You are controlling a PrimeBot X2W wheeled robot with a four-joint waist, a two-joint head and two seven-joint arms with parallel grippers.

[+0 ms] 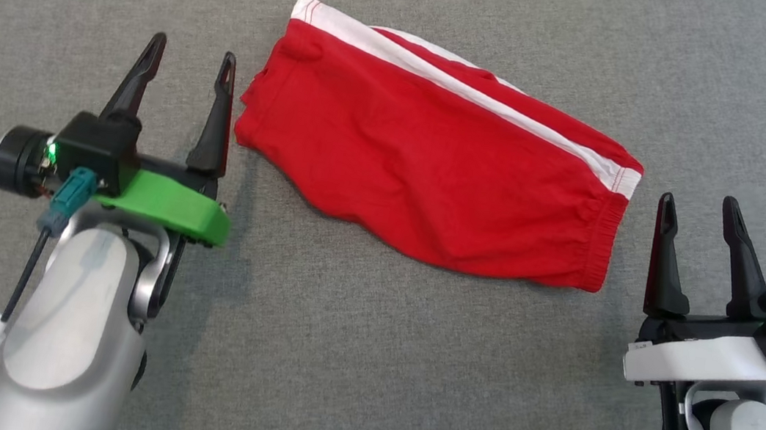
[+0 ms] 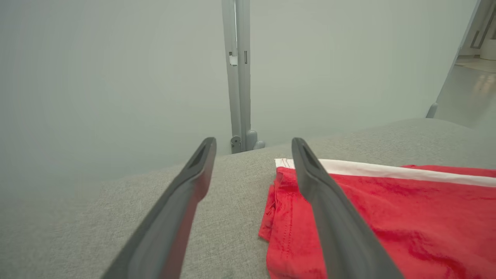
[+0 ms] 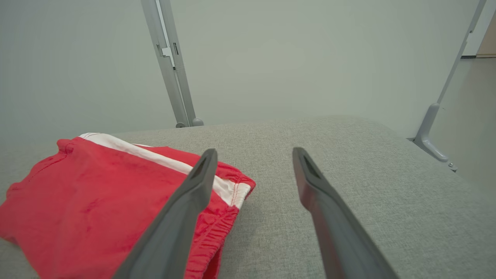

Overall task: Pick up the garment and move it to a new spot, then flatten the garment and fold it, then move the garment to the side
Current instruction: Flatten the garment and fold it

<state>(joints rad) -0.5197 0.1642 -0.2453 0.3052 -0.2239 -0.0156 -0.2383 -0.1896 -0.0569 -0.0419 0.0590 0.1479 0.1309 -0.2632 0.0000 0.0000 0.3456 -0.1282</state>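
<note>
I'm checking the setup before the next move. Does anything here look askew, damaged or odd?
Nothing damaged or spilled. The red shorts lie slanted on the gray cushion, slightly wrinkled, with a wavy near edge. The left claw and right claw stand open at either end, holding nothing.

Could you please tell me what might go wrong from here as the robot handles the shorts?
The red shorts seem to lie in layers; the open left claw, beside them, might pinch only the top layer, so they sag apart when lifted.
The open right claw stands beside the gathered waistband, which could bunch or slip.
The grey cushion is soft cloth; a low claw might snag it.
</note>
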